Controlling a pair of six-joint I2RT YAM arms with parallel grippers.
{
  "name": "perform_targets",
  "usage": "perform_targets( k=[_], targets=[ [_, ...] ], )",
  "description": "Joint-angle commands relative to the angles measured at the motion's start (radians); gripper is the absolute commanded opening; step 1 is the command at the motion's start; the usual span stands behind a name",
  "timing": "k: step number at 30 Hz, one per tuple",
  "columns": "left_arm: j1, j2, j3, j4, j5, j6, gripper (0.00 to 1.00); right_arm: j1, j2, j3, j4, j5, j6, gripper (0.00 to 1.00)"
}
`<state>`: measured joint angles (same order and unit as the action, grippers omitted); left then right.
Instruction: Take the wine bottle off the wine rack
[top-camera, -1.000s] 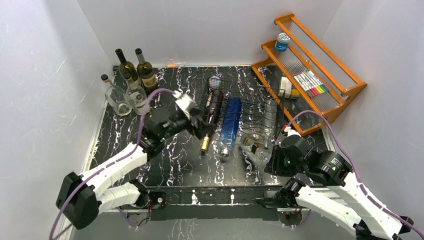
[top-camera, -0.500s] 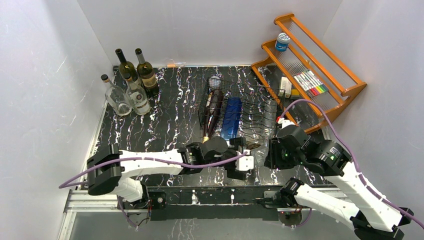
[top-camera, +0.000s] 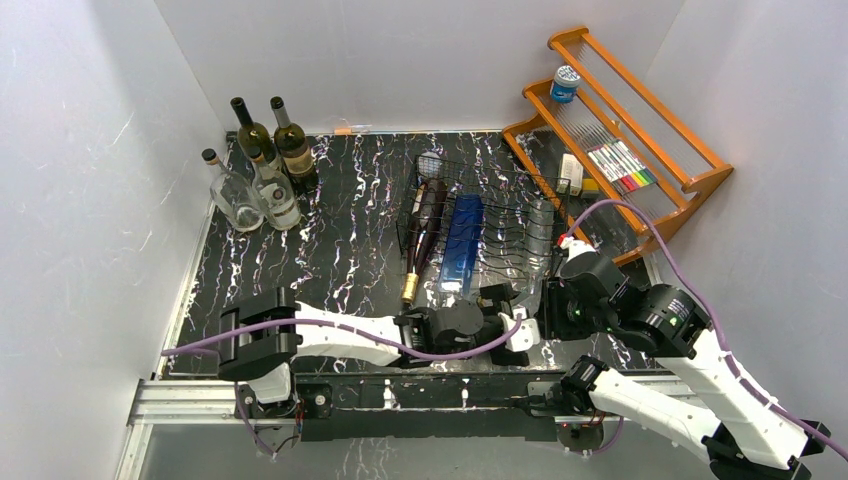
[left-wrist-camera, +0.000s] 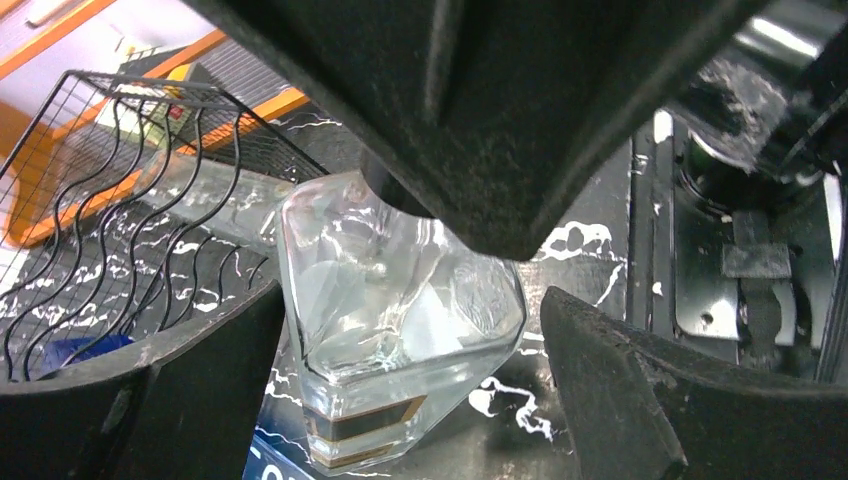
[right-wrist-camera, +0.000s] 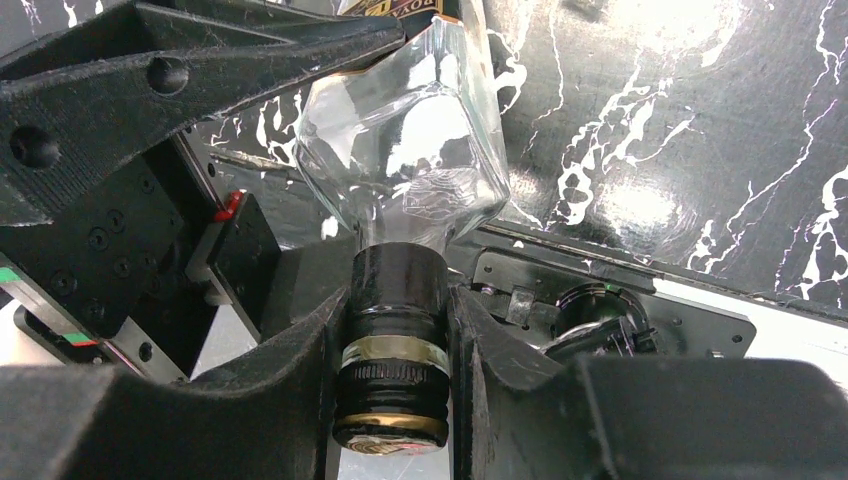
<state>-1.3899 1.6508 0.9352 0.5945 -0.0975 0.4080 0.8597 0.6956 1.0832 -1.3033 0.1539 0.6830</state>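
Observation:
The wine bottle (right-wrist-camera: 405, 150) is clear faceted glass with a black neck and cap. My right gripper (right-wrist-camera: 395, 340) is shut on that neck, holding the bottle in front of the wine rack (top-camera: 500, 215), low over the table's near edge. My left gripper (left-wrist-camera: 410, 390) is open, its jaws standing wide on either side of the wine bottle's (left-wrist-camera: 400, 300) body, with a gap on the right side. In the top view my left gripper (top-camera: 510, 318) and right gripper (top-camera: 553, 305) meet and hide most of the bottle. The black wire rack (left-wrist-camera: 120, 180) shows behind it.
The rack holds a dark bottle (top-camera: 425, 225), a blue bottle (top-camera: 462, 240) and a clear one (top-camera: 540, 230). Several upright bottles (top-camera: 262, 160) stand at the back left. An orange wooden shelf (top-camera: 630, 150) with small items leans at the back right. White walls close three sides.
My left arm has swung from the rack's left side down to the near edge, and its open gripper now straddles the bottle. The right gripper has kept its hold, barely moving.

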Motion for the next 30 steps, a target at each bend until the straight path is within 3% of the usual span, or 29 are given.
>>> perform_targets(
  k=[1, 4, 8, 10, 12, 14, 17, 20, 24, 26, 30],
  targets=[
    [-0.037, 0.018, 0.050, 0.094, -0.231, -0.103, 0.98, 0.005, 0.002, 0.067, 0.098, -0.006, -0.002, 0.00],
    [-0.046, 0.042, 0.070, 0.090, -0.405, -0.150, 0.98, 0.005, -0.002, 0.064, 0.100, -0.005, -0.001, 0.00],
    [-0.051, 0.059, 0.093, 0.058, -0.443, -0.172, 0.95, 0.005, 0.002, 0.068, 0.099, -0.009, 0.004, 0.00],
    [-0.054, 0.062, 0.098, 0.048, -0.435, -0.166, 0.89, 0.005, 0.005, 0.074, 0.102, -0.014, 0.005, 0.00],
    [-0.056, 0.053, 0.093, 0.045, -0.404, -0.158, 0.74, 0.005, 0.007, 0.083, 0.103, -0.012, 0.006, 0.00],
    [-0.059, 0.041, 0.086, 0.044, -0.385, -0.159, 0.58, 0.005, 0.007, 0.092, 0.106, -0.006, 0.004, 0.11],
    [-0.059, 0.012, 0.083, 0.009, -0.351, -0.177, 0.42, 0.006, 0.007, 0.114, 0.120, 0.006, 0.001, 0.41],
    [-0.058, -0.021, 0.093, -0.064, -0.306, -0.219, 0.32, 0.005, 0.008, 0.146, 0.155, 0.015, -0.020, 0.59],
    [-0.059, -0.064, 0.105, -0.167, -0.289, -0.289, 0.18, 0.005, 0.019, 0.214, 0.216, 0.092, -0.039, 0.89],
    [-0.058, -0.088, 0.106, -0.198, -0.284, -0.310, 0.14, 0.005, 0.030, 0.254, 0.275, 0.131, -0.049, 0.97],
    [-0.056, -0.136, 0.119, -0.257, -0.294, -0.359, 0.07, 0.006, 0.065, 0.310, 0.438, 0.187, -0.109, 0.98]
  ],
)
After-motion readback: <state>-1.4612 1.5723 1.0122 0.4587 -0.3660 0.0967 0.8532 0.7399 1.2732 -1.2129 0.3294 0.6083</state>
